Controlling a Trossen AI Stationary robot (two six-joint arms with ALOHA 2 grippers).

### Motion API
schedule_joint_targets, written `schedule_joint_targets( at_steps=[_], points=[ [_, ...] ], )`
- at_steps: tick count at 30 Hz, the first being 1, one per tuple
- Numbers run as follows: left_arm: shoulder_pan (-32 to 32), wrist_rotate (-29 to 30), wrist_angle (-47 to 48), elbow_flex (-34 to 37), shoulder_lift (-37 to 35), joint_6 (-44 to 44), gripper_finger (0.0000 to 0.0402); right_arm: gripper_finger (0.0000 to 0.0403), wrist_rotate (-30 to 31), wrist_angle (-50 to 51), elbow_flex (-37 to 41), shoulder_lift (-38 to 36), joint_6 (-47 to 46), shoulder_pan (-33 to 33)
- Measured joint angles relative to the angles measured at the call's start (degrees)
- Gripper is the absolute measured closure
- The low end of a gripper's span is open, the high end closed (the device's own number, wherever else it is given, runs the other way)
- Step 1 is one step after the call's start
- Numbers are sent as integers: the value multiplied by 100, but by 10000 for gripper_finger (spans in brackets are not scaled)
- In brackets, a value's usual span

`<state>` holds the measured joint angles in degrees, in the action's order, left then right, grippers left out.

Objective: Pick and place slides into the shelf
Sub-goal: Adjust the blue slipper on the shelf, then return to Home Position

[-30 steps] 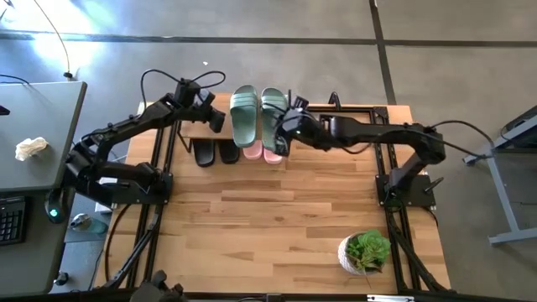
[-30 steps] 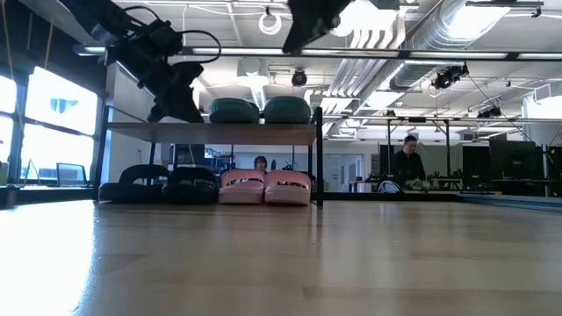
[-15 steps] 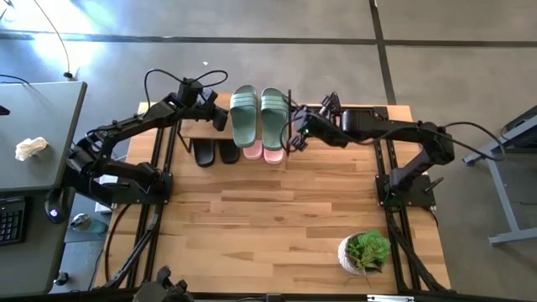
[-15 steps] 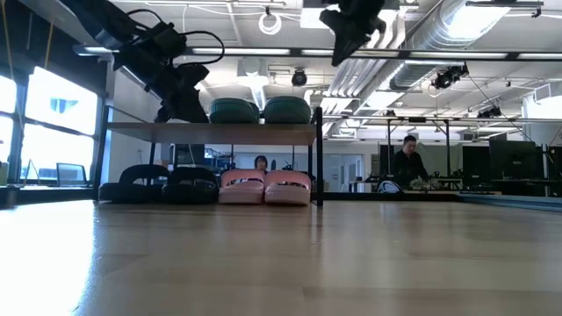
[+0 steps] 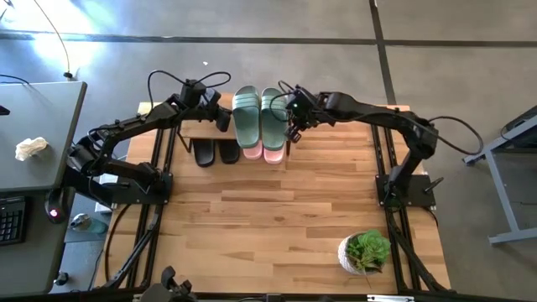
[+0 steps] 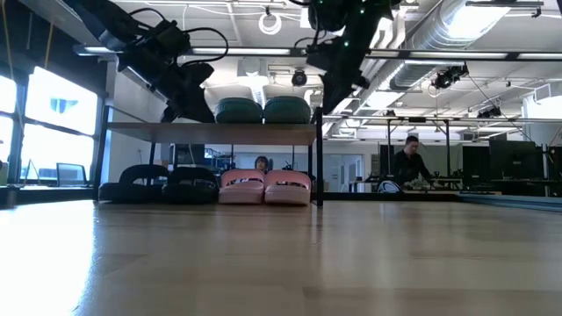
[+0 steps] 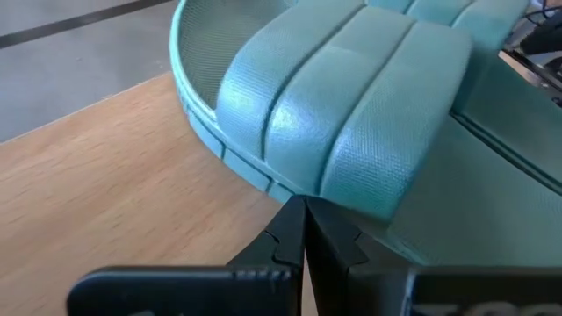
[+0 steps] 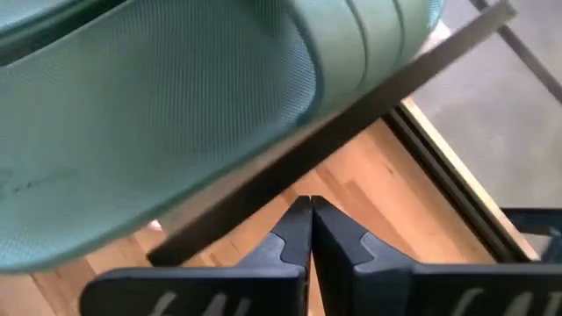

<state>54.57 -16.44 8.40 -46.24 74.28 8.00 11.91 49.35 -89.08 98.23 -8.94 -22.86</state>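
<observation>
Your green slides (image 5: 258, 117) sit atop the shelf (image 5: 195, 129). Both tools, left (image 5: 223, 122) and right (image 5: 291, 122), flank them, clamped closed and empty.

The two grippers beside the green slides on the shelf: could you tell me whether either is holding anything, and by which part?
Nothing is held. The left gripper and right gripper are both shut on nothing, beside the green slides.

Sage-green slides (image 5: 258, 120) with ribbed straps on the shelf (image 5: 195, 131) — light wood top, thin black frame. Pale pink pair (image 6: 264, 187) and black pair (image 6: 160, 185) underneath. Counter (image 5: 277, 226) of light wooden planks. Dark end effectors — left (image 5: 221, 120), right (image 5: 292, 120).
</observation>
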Motion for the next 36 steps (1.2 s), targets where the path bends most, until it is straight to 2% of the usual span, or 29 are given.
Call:
schedule_joint_targets(
  at_steps=[14,24,30,36],
  points=[
    [13,-33,-17,0,0,-30,401,403,-338,-373,0,92,39,-91],
    [15,17,214,2,-125,-27,401,403,15,-151,0,77,36,-37],
    [15,23,521,2,-744,-6,401,403,214,246,0,-229,-123,57],
    [15,-630,655,2,-1739,134,401,403,405,405,-8,-915,-372,325]
  ],
)
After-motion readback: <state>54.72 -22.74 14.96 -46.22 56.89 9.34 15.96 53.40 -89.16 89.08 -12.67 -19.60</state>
